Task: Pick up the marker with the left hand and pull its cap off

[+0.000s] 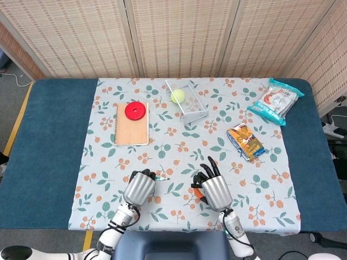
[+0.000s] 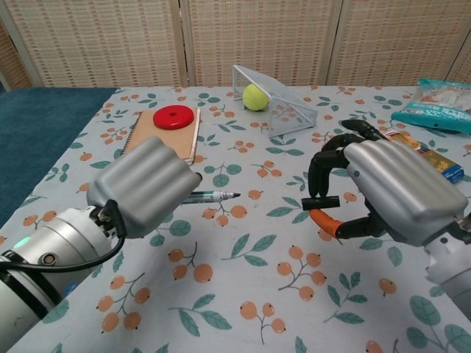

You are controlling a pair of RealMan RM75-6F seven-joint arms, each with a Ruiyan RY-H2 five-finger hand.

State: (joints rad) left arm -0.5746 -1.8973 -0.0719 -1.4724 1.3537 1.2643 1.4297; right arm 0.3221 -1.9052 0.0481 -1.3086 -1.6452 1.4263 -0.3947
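Observation:
My left hand grips the marker by its barrel, with the bare tip pointing right. The marker shows as a short sliver in the head view. The black cap is off the marker and pinched in the fingers of my right hand, a gap to the right of the tip. An orange pad shows on that hand's thumb. Both hands hover low over the near part of the flowered cloth.
A brown notebook with a red disc lies at the back left. A tipped clear box holds a yellow-green ball. A snack pack and a white-teal bag lie at the right.

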